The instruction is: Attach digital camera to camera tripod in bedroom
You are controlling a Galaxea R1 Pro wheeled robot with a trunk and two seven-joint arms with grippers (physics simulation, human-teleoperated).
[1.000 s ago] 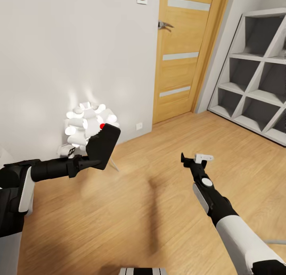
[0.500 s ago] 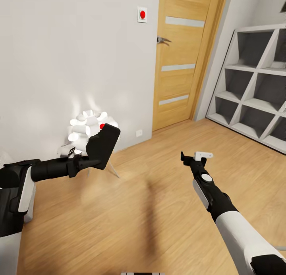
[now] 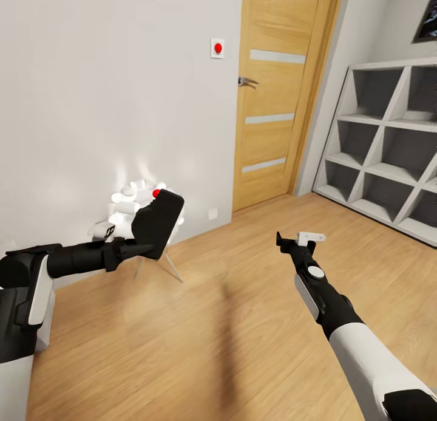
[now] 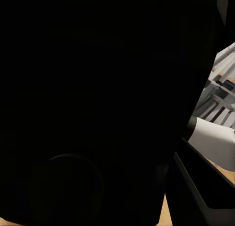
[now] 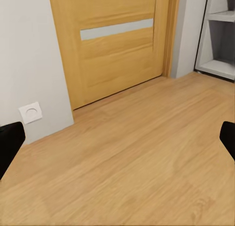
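Observation:
A black digital camera [image 3: 156, 223] with a round red button on top is held above the wood floor at the left, my left gripper [image 3: 136, 248] shut on its lower end. Its dark body [image 4: 98, 89] fills most of the left wrist view. My right gripper [image 3: 297, 240] hangs open and empty over the floor at centre right. In the right wrist view its fingertips [image 5: 10, 143] sit far apart at the picture's edges. The camera tripod is out of view. This is the bedroom, with grey walls and plank floor.
A glowing white lamp [image 3: 130, 202] on thin metal legs stands against the wall behind the camera. The oak door [image 3: 276, 99] with frosted strips is shut, beside a red wall button [image 3: 217, 47]. White cube shelves [image 3: 388, 147] line the right wall. Open floor [image 3: 243, 324] lies ahead.
The head camera has tilted up, so the door, lamp and shelves sit lower in the picture. Both arms hold the same pose, the camera still gripped.

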